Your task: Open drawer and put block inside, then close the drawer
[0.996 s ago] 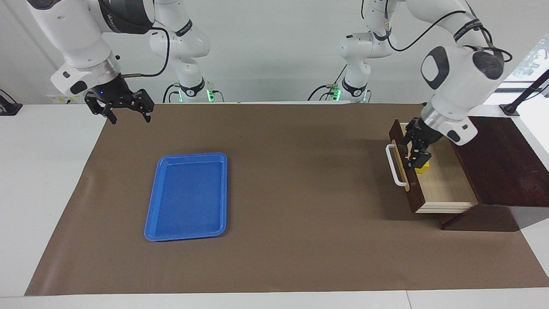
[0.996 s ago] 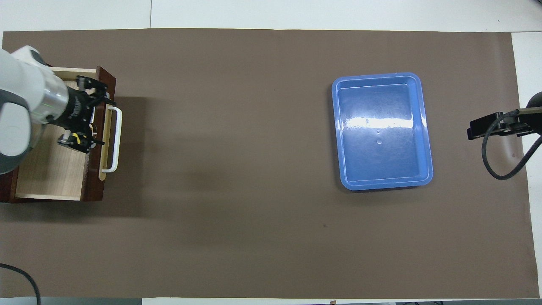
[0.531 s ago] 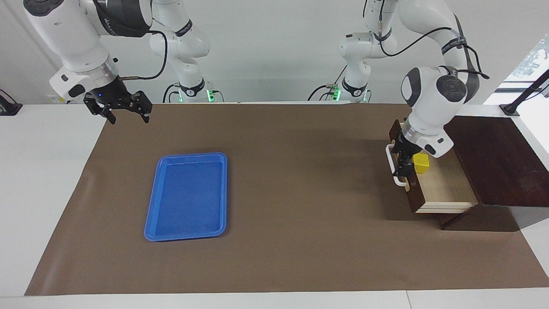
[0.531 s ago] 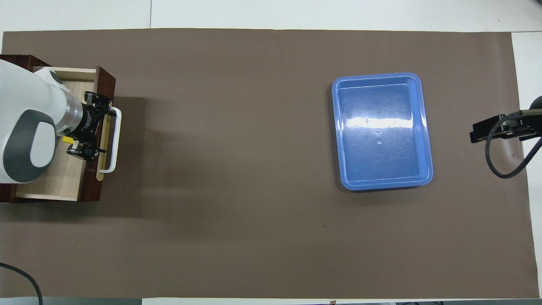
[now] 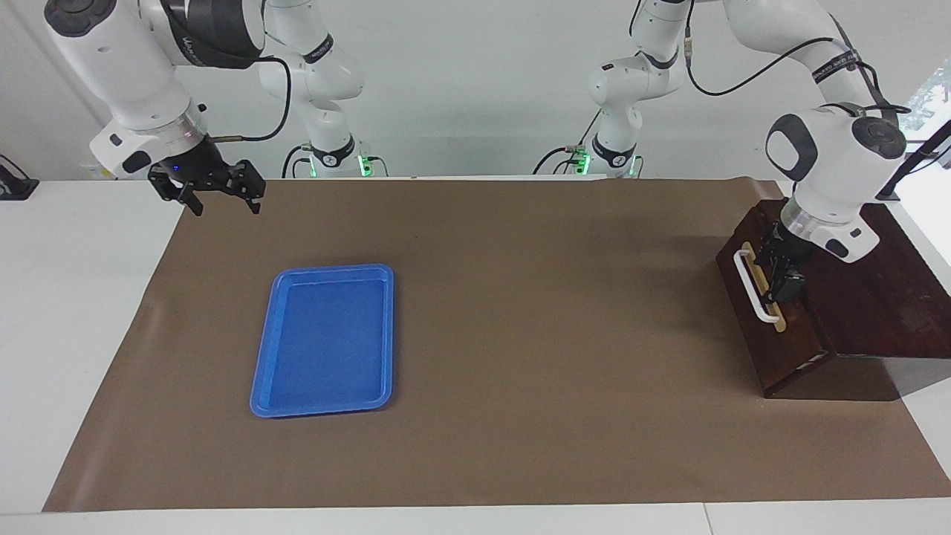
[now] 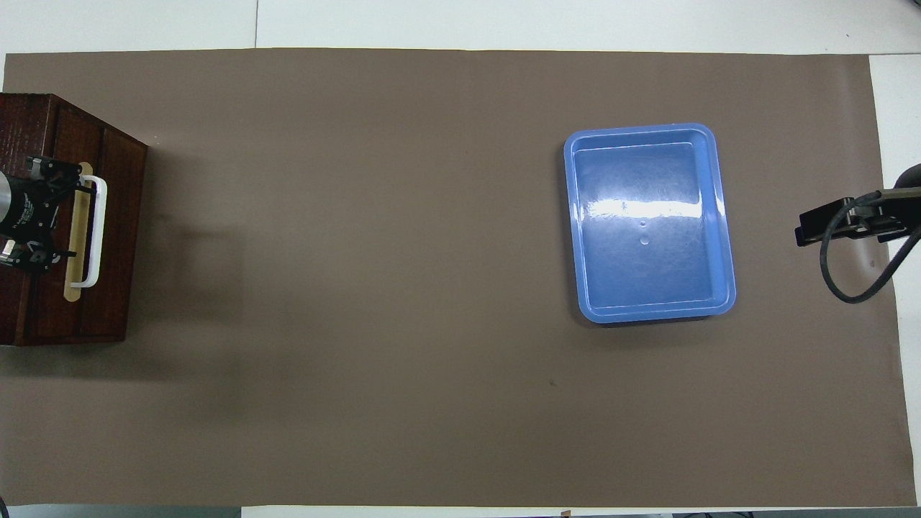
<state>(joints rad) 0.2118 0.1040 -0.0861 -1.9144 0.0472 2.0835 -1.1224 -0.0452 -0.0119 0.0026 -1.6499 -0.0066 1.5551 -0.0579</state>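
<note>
Facing view
Drawer: the drawer [image 5: 765, 308] sits pushed into the dark brown wooden box [image 5: 877, 290] at the left arm's end of the table, its dark front flush with the box. The white bar handle [image 5: 750, 286] on its tan strip faces the middle of the table.
Left gripper: the left gripper [image 5: 781, 271] hangs from its white arm over the top front edge of the box, just above the handle strip. Its fingers stand apart and hold nothing.
Block: the yellow block cannot be seen anywhere on the table; the drawer front hides the inside.
Right gripper: the right gripper [image 5: 220, 199] waits in the air over the corner of the brown mat [image 5: 520, 334] at the right arm's end, on the robots' edge. Its fingers are spread and empty.
Tray: the blue tray [image 5: 325, 339] lies flat on the mat toward the right arm's end, well apart from both grippers, with nothing in it.

Overhead view
Drawer: the drawer [image 6: 108, 237] front lies closed against the box [image 6: 29, 122] at the mat's edge at the left arm's end; the handle [image 6: 92, 232] runs along it.
Left gripper: the left gripper [image 6: 34, 216] is over the box top just beside the tan strip, fingers apart.
Right gripper: only a dark part and a looped cable show at the mat's edge at the right arm's end.
Tray: the tray [image 6: 649, 221] lies on the mat toward the right arm's end.
</note>
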